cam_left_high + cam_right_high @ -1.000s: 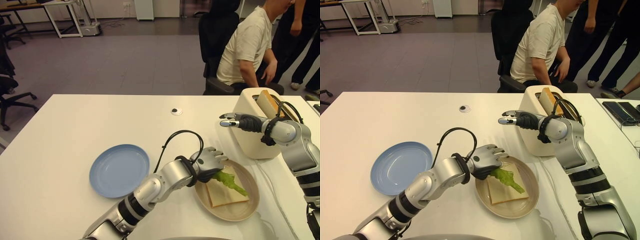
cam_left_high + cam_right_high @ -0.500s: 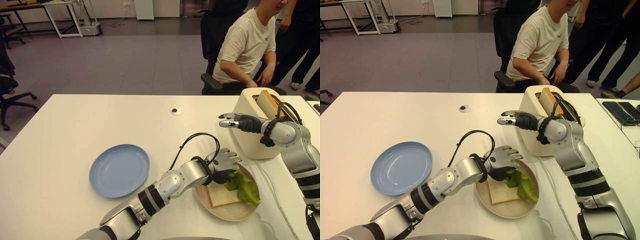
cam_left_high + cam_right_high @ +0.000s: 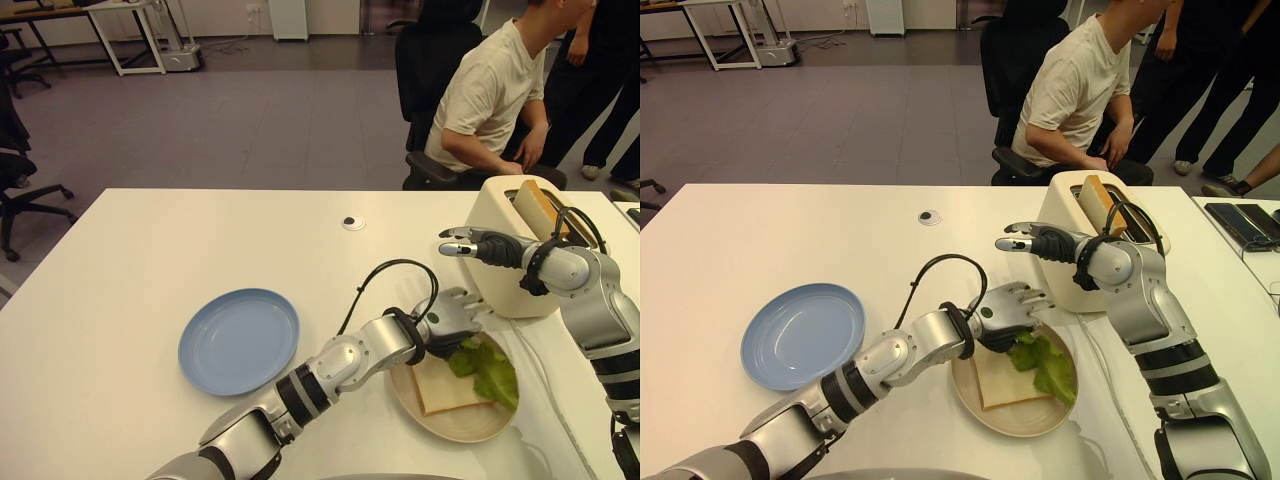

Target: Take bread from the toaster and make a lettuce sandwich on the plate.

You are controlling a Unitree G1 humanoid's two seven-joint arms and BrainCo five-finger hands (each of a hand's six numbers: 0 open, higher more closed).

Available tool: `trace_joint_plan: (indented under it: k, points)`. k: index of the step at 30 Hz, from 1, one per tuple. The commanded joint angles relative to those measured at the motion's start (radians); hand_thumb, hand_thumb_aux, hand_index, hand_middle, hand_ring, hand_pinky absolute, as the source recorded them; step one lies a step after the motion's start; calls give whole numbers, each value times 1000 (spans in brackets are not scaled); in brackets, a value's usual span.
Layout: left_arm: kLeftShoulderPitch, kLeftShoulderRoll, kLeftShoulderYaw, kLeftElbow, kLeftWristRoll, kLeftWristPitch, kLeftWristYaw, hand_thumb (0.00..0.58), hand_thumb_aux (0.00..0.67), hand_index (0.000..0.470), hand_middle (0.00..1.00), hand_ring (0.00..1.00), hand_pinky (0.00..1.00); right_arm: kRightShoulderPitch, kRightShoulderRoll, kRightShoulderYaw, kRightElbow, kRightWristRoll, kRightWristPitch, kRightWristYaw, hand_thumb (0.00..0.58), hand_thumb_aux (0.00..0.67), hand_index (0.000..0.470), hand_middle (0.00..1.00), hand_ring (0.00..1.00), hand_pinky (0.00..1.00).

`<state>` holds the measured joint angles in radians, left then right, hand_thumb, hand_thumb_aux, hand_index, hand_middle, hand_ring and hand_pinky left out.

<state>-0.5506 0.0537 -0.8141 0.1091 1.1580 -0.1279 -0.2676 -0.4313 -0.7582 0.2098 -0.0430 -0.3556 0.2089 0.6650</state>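
Left hand: your left hand [image 3: 449, 318] hovers over the rear left rim of the beige plate [image 3: 455, 432]. Its fingers are spread and the lettuce is caught by its thumb.
Lettuce: the lettuce [image 3: 488, 368] hangs from your left hand over the slice of bread [image 3: 440, 388] on that plate, bunched toward the slice's right side. Its upper edge sits just under your left palm.
Bread on plate: the slice lies flat in the middle of the beige plate, with its left part bare.
Right hand: your right hand [image 3: 466, 241] is held in the air beside the toaster's left face, above the table. The fingers are stretched out, pointing toward your left — they hold nothing.
Toaster: the cream toaster [image 3: 497, 285] stands at the right of the table, just behind the beige plate.
Bread in toaster: a second slice [image 3: 537, 207] sticks up out of the toaster's slot — tilted, with your right forearm just in front of it.
Blue plate: the blue plate [image 3: 238, 340] sits to the left, well apart from the beige one.
Table: the white table [image 3: 130, 260] also carries a small round disc [image 3: 353, 222] near its far edge.
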Motion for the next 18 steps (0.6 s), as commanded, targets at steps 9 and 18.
trace_joint_plan:
  k: [9,18]
  points:
    - [-59,-11,-22,86,40,-11,246,580,670,470,0,0,0,-33,15,11,36,-16,-26,7,0,0,0,0,0,0]
    - [-61,45,-109,267,55,-100,321,580,670,470,0,0,0,-20,21,12,4,-16,-14,9,0,0,0,0,0,0]
